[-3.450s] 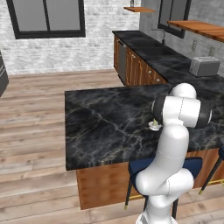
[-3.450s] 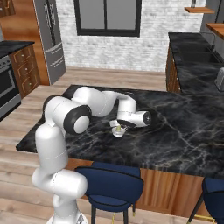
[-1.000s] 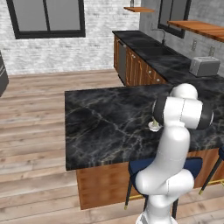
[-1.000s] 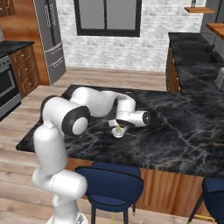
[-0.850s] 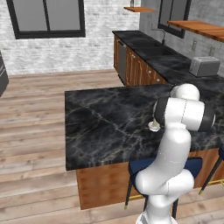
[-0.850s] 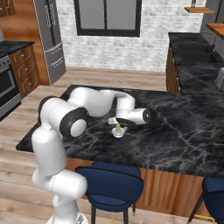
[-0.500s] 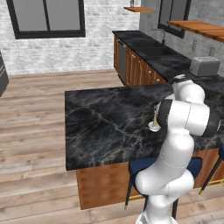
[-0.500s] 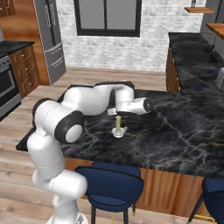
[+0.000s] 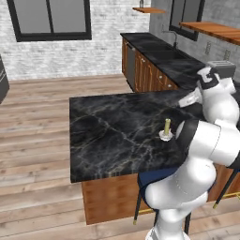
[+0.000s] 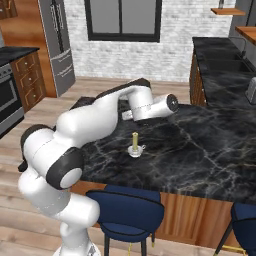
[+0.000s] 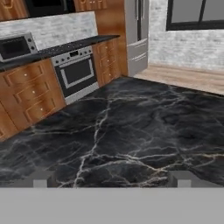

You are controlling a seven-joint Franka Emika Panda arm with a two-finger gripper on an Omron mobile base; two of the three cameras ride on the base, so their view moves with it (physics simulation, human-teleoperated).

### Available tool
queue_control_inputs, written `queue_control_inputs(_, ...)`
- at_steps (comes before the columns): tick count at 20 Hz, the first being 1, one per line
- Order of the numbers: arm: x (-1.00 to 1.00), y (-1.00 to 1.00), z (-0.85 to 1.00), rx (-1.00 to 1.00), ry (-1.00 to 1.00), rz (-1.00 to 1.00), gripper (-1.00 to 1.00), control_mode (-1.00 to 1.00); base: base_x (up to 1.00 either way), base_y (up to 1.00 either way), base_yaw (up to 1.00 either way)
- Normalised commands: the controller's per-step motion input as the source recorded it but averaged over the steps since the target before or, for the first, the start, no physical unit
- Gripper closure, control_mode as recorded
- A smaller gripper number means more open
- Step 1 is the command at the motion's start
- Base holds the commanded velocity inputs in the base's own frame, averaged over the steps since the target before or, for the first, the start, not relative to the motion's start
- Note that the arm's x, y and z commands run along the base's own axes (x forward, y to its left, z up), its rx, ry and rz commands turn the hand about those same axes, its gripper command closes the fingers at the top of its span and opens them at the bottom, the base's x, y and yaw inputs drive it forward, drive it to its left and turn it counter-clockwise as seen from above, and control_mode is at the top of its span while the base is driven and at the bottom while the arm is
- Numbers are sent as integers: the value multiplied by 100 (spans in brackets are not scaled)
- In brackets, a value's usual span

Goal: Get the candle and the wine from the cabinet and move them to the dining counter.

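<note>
The candle (image 9: 166,130) (image 10: 134,145), a short tan taper in a small white holder, stands upright on its own on the black marble dining counter (image 9: 108,136) (image 10: 200,150) near the stool-side edge. My gripper (image 9: 184,101) hangs above and beyond the candle, apart from it. In the hand view it (image 11: 111,181) looks across the marble top (image 11: 131,131), fingertips wide apart, open and holding nothing. An orange-brown wall shelf (image 9: 211,29) (image 10: 227,11) runs along the far right wall. The wine is out of view.
Blue stools (image 10: 127,210) (image 9: 154,178) stand under the counter's near edge. A wall-side black counter (image 9: 159,47) carries a toaster (image 9: 220,68). An oven (image 11: 78,72) and a fridge (image 10: 57,45) line the left wall. Open wood floor lies beyond the island.
My open gripper has risen from around the candle and swung away over the counter. The candle stays put on the marble.
</note>
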Motion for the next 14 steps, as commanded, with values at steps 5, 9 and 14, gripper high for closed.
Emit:
queue_control_inputs(5,-91,0,77,-9,19,-24,-100,-100,0,0,0)
queue_control_inputs(9,-99,1,72,-9,20,-27,-100,-100,0,0,0)
queue_control_inputs(14,-96,22,45,-10,15,-20,-100,-100,0,0,0)
